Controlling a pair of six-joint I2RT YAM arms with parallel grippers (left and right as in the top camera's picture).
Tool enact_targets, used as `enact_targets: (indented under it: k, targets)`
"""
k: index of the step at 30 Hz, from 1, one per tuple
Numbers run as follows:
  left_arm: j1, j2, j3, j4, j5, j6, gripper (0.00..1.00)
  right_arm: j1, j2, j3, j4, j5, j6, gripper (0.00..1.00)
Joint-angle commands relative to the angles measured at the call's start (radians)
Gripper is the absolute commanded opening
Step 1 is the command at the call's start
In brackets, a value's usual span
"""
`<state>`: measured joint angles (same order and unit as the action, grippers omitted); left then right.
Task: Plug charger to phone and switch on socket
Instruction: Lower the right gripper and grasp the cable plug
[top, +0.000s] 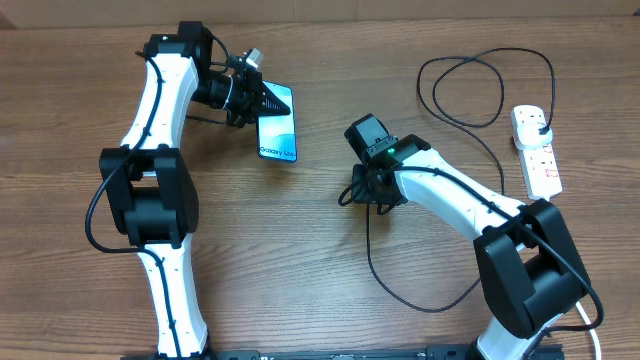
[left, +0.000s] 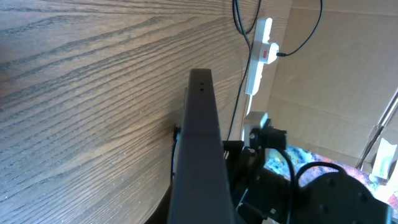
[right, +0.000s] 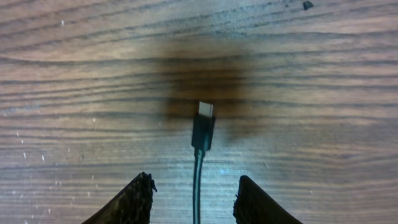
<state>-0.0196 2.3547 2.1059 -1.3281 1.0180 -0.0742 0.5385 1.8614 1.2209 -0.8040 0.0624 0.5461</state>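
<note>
The left gripper (top: 258, 98) clamps the phone (top: 278, 130) by its left long side, likely steadying it, while the right gripper (right: 195, 188) gapes astride the charger (right: 203, 129), tip just ahead.

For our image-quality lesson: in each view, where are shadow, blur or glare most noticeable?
Right wrist: a dark shadow pools on the wood around the connector, and the right hand below is soft. Left wrist: the phone, edge-on near the lens, is dark and blurred; the socket beyond is bright. Overhead: even light, faint shadows, no glare on the phone.
</note>
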Motion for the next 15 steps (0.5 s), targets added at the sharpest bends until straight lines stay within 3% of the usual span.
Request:
enact_targets:
  k: [1,15]
  targets:
    - [-0.007,-0.012,0.024,-0.003,0.048,0.014,0.04,0.001,0.004,-0.045,0.032,0.005,-0.004,0.44]
    - [-0.01,-0.012,0.024,-0.003,0.048,-0.001,0.04,0.0,0.016,-0.145,0.141,0.056,-0.048,0.43]
